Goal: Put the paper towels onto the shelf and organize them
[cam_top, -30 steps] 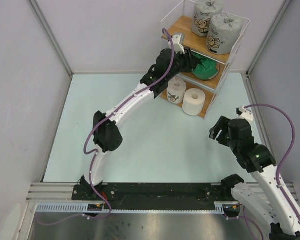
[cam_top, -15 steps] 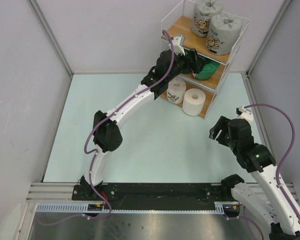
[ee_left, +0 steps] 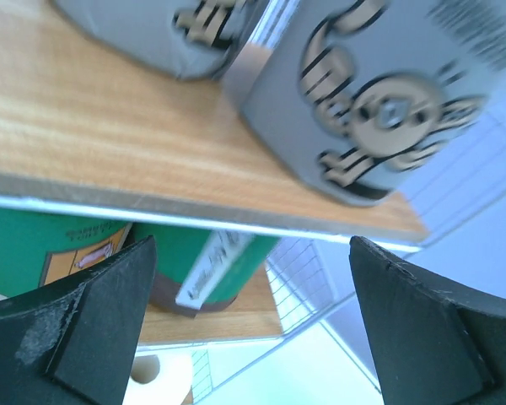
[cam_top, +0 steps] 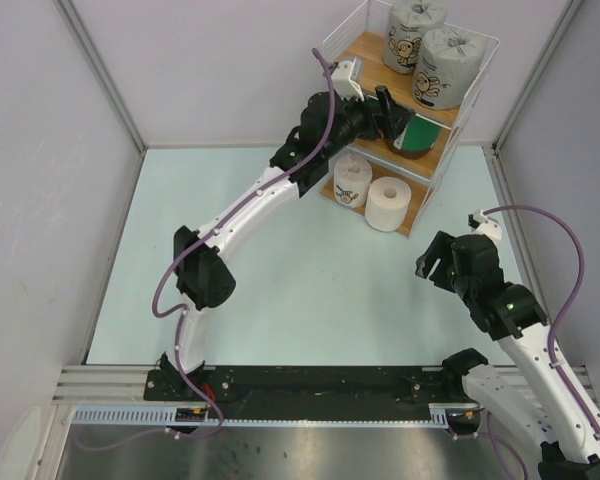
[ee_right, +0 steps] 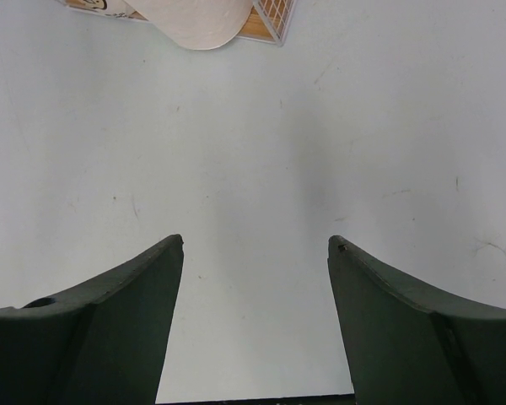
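Note:
The shelf (cam_top: 365, 50) stands at the table's far right. Two grey cartoon-print paper towels (cam_top: 448, 65) (cam_top: 416, 30) sit on its top board. A green roll (cam_top: 417, 137) rests on the middle board. A white-wrapped roll (cam_top: 353, 180) and a bare white roll (cam_top: 387, 203) occupy the bottom board. My left gripper (cam_top: 390, 112) hangs open just in front of the top board's edge, apart from the green roll. The left wrist view shows two green rolls (ee_left: 211, 261) (ee_left: 51, 245) under that board (ee_left: 110, 143), with nothing between the fingers (ee_left: 93, 329). My right gripper (cam_top: 435, 262) is open and empty over the table.
Grey panel walls enclose the pale table (cam_top: 280, 270) on three sides. The shelf's white wire side (cam_top: 470, 95) rises at its right. In the right wrist view the bare roll (ee_right: 198, 21) and the shelf's bottom corner (ee_right: 270, 21) lie ahead of the gripper (ee_right: 255, 240).
My left gripper has opened, let go of the green roll on the middle board, and drawn back and upward. The right arm has barely moved.

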Motion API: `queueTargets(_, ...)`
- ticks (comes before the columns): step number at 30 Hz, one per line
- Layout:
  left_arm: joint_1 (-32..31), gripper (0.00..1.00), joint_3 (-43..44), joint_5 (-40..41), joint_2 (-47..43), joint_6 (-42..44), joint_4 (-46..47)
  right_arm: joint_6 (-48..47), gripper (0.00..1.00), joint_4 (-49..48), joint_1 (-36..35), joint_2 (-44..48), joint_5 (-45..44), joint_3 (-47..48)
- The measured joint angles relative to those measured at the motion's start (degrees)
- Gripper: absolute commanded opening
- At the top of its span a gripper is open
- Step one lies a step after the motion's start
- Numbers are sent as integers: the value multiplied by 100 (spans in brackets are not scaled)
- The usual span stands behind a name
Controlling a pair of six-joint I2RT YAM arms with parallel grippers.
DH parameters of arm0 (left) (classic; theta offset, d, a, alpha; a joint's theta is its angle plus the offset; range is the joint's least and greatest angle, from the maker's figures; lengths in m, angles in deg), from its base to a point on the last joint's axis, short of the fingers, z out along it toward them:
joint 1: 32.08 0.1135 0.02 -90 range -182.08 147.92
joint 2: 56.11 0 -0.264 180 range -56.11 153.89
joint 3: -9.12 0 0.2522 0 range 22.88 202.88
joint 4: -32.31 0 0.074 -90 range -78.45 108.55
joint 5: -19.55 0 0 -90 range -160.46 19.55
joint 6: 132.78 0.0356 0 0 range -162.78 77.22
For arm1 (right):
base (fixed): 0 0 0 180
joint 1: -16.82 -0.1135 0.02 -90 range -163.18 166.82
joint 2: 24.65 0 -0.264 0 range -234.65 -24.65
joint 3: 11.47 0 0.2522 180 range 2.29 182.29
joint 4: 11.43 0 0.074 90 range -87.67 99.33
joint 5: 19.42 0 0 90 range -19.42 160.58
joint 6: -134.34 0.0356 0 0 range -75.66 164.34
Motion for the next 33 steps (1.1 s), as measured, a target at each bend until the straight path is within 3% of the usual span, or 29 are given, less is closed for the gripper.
queueTargets(6,2,100,-459,-96,-527,39,35,0,74,-11,0,0,-4,0)
queueTargets(12,96,100,-2004,-116,-1613,356,98,0,74,-15,2,59,-7,0)
queueTargets(18,435,100,-3204,284,-2450,1370,334,0,74,-109,2,59,35,0)
queueTargets(26,717,100,-3403,730,-2450,3311,1106,0,74,-107,2,94,76,-2)
queueTargets(33,852,100,-3250,619,-1869,4059,1707,-2,74,-92,0,221,48,-2)
